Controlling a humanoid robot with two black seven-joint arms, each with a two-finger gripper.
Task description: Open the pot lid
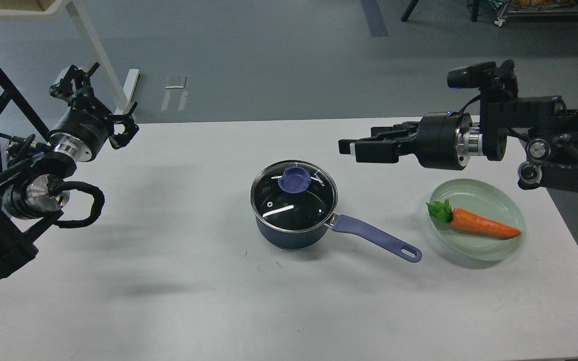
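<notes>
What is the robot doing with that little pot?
Nothing is being held yet. The lid sits on the blue pot in the middle of the table. The right claw hangs in the air beside it, apart from the knob. The left claw waits far off. A carrot lies on a green plate.

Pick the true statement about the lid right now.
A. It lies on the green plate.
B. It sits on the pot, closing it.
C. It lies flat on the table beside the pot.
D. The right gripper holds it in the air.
B: the lid sits level on the pot's rim, and the right gripper hangs apart from it, above and to the right.
</notes>
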